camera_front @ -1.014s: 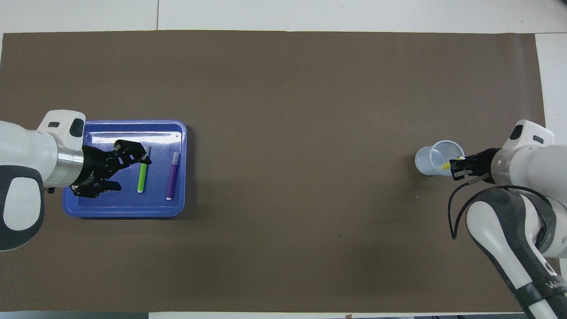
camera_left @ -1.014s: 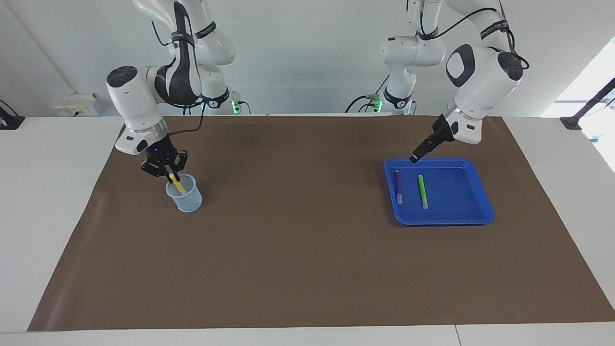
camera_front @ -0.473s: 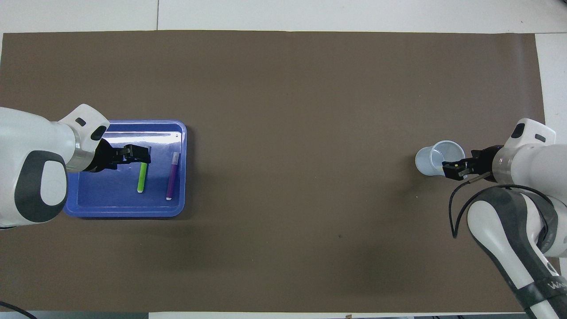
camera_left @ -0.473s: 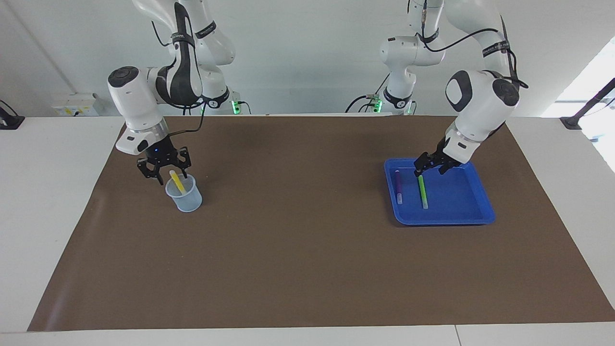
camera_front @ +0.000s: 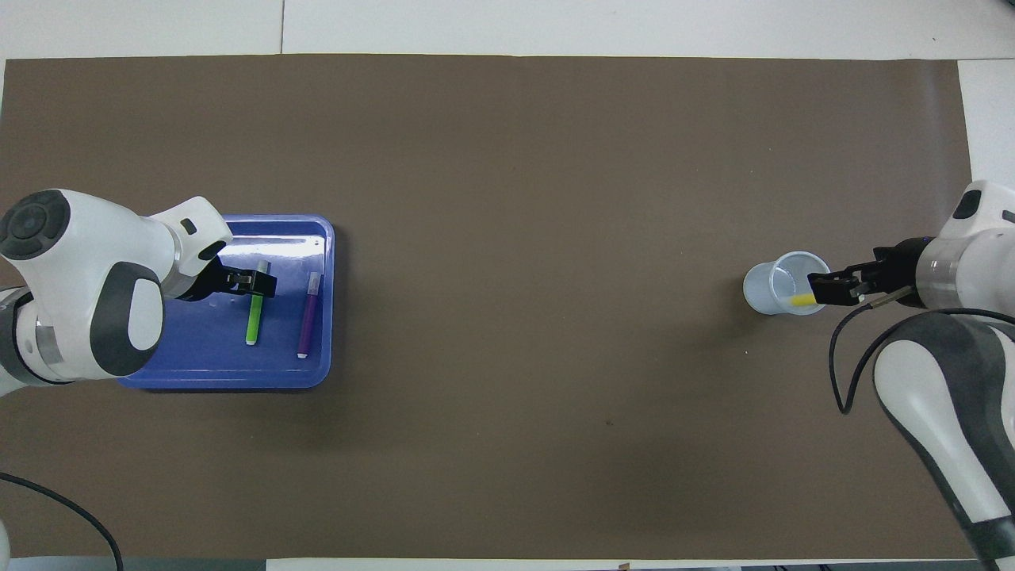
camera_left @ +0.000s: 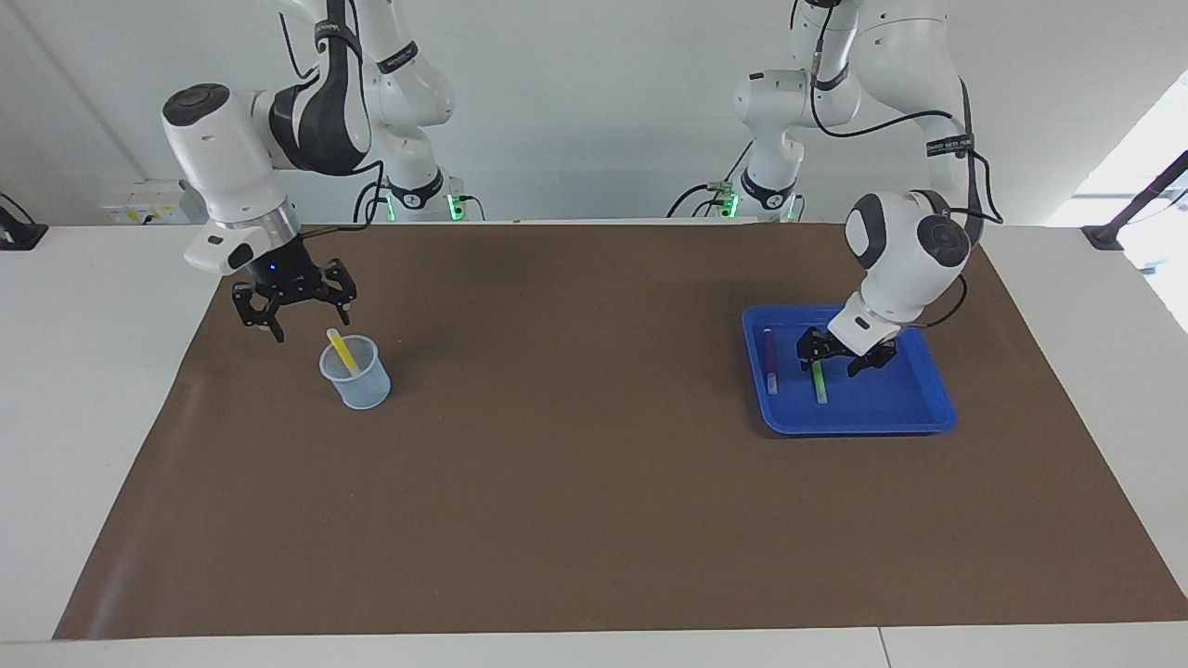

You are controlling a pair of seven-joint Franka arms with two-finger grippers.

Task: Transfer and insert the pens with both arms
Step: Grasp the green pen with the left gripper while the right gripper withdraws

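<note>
Starting from my own end of the desk (camera_left: 93, 371), the right arm (camera_left: 227, 158) hangs its jaws over the brown mat (camera_left: 575, 482) just beside the rim of the clear cup (camera_left: 357, 376). They are spread apart and empty. The yellow pen (camera_left: 342, 351) stands in that cup, tilted against the rim with its pale end sticking out the top and nothing gripping it. I take that one as delivered, which would explain why the jaws sit above the cup and not down in it. At the left arm's end of the mat, the left arm (camera_left: 905, 250) is bent steeply down into the blue tray (camera_left: 854, 429). Its jaws are low over the green pen (camera_left: 819, 382), lined up across the shaft as they would need to be to pinch it from both sides. They have not closed on it yet, but I cannot tell whether they are starting to, or are touching it at all. The green pen lies flat on the tray floor, pointing away from the robots, with its pale end farther out. The purple pen (camera_left: 769, 362) lies parallel beside it, apart from it and toward the middle of the desk, with nothing touching it. By my reckoning one pen of three is in the cup. The green one looks next, and it would have to cross the whole mat to get there.
</note>
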